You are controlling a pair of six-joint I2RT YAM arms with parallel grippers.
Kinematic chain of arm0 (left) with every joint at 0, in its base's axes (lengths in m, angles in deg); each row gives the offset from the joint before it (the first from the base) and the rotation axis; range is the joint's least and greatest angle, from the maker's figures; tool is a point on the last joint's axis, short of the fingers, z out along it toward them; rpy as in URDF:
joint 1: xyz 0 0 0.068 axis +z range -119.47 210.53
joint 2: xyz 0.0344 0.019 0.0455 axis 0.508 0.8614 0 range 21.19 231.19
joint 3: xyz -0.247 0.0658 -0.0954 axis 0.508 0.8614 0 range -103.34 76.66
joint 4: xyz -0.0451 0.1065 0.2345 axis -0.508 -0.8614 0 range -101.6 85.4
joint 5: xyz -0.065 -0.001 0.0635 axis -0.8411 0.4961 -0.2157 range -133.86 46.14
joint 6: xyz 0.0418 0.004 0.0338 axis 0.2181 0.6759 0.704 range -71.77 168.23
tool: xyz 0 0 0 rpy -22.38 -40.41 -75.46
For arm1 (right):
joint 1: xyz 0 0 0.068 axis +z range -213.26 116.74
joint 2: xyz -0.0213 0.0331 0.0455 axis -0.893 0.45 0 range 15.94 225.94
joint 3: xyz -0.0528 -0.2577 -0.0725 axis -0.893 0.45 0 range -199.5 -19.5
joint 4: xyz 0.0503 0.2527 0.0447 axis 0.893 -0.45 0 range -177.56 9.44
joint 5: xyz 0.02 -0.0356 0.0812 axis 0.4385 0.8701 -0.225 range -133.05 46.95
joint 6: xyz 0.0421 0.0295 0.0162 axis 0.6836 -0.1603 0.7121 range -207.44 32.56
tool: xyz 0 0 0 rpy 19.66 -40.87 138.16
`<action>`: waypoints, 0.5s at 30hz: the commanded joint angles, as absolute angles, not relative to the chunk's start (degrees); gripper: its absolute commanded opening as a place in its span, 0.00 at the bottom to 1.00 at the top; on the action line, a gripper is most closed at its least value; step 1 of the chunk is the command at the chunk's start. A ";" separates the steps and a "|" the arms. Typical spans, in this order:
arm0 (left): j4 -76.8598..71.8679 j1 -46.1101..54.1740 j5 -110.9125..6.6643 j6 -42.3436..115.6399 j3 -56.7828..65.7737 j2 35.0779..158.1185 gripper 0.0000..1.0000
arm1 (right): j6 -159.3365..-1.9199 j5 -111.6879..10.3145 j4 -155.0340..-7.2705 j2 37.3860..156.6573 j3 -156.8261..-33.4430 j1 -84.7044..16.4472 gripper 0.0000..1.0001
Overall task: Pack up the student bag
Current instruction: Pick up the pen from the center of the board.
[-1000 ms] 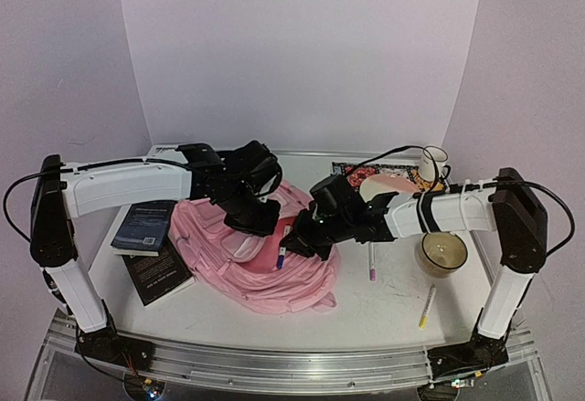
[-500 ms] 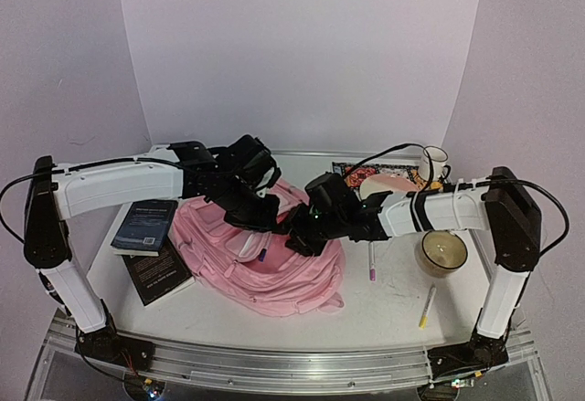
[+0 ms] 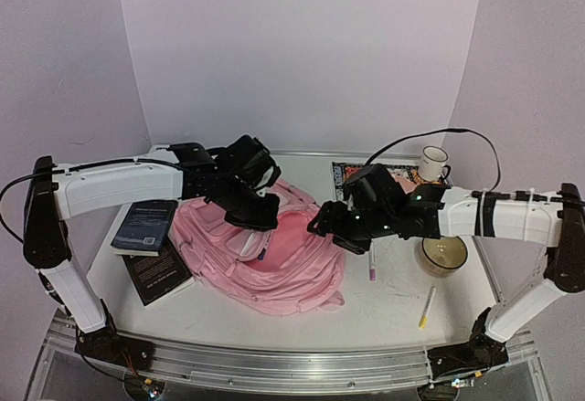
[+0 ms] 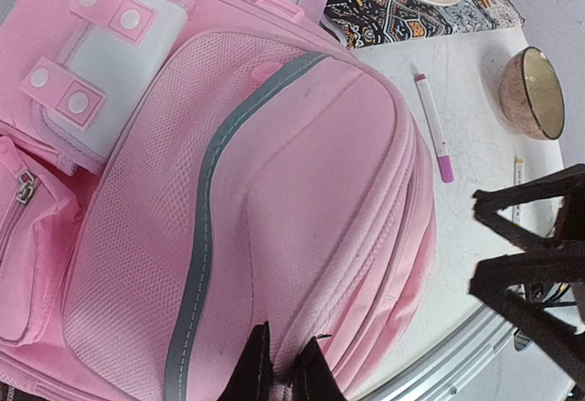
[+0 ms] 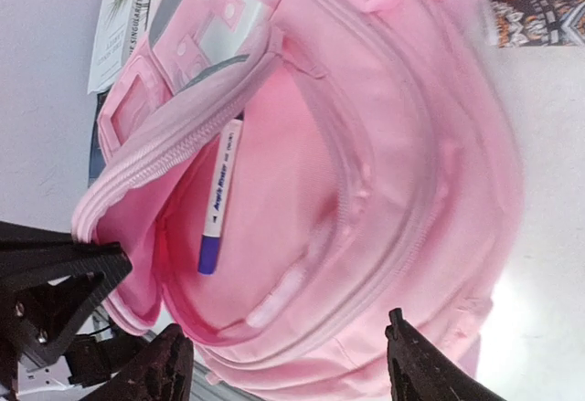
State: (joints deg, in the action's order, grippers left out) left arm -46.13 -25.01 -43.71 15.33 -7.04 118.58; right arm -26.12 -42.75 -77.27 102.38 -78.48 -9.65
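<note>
Soft pink student bag (image 3: 285, 279), slim white pen (image 5: 220, 189) inside

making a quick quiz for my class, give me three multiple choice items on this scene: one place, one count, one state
1. Where is the blue-tipped pen? A in a drawer; B inside the student bag; C on the floor
2. How many pens lie on the table outside the bag? A two; B none; C five
3. The right end effector is: A shut tight; B open; C clamped on fabric

B, it lies in the open compartment; A, a pink-tipped marker and a yellow pen; B, its fingers stand wide apart, holding nothing.
</note>
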 commanded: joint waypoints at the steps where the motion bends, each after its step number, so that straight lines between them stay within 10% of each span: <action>1: -38.72 -24.37 -41.58 14.73 -6.47 117.28 0.00 | -33.38 -33.88 -94.59 97.72 -77.30 -10.71 0.75; 15: -34.83 -24.23 -40.25 12.40 -1.77 115.94 0.00 | -41.45 -34.03 -104.98 100.82 -74.82 -22.92 0.75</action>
State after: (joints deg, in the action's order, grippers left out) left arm -39.69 -24.91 -41.73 13.31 -2.26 118.58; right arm -37.11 -34.72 -100.01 97.66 -74.48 -20.54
